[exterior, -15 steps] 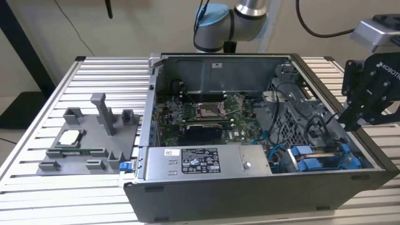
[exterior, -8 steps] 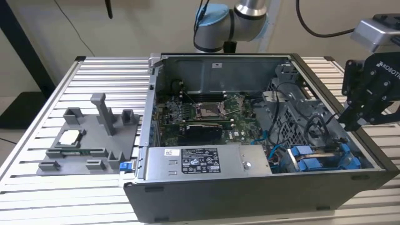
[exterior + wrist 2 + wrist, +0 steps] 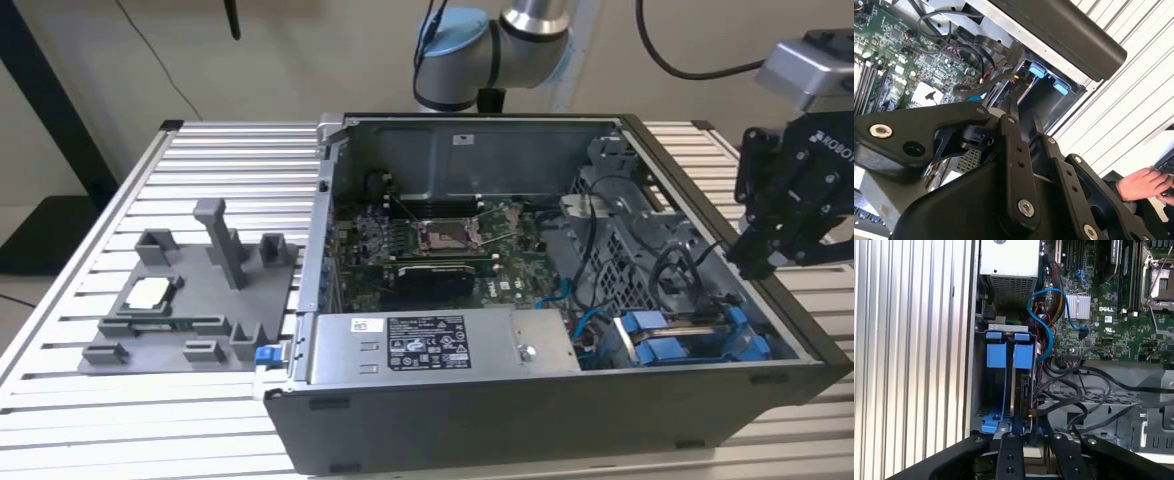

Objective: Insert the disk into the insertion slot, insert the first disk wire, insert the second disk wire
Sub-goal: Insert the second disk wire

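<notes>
Here the end effector (image 3: 1030, 428) hangs almost straight down above the disk (image 3: 1021, 385) in the insertion slot (image 3: 1004, 329), its grip unclear.

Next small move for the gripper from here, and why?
Probably lower the gripper toward the loose black wires beside the bay. The disk, in its blue frame, appears to sit edge-on inside the insertion slot, so that step looks done. In the exterior view the gripper hangs above the case's right wall, not yet touching any wire.
</notes>
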Robot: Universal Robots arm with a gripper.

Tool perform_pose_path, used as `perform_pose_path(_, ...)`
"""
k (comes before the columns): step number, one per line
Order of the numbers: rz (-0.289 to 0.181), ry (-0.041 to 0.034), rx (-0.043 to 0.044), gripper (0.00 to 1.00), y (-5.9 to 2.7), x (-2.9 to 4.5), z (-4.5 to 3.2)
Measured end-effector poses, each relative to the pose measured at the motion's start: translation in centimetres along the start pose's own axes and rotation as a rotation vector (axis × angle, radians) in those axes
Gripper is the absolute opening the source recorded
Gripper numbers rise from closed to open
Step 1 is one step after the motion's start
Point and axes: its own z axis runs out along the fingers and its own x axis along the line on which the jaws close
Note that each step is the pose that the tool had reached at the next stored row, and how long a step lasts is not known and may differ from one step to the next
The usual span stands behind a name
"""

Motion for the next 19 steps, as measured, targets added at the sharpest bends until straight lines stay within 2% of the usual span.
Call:
perform_pose_path(9,0.000,-0.0001,-0.0032,0.27,-2.11,0.07,-0.09)
perform_pose_path(12,0.000,-0.0001,-0.0045,0.27,-2.46,-0.10,-0.06)
perform_pose_path(15,0.000,-0.0009,-0.0138,0.27,-2.65,-0.55,0.27)
perform_pose_path(19,0.000,-0.0038,-0.0164,0.27,-2.74,-1.20,0.49)
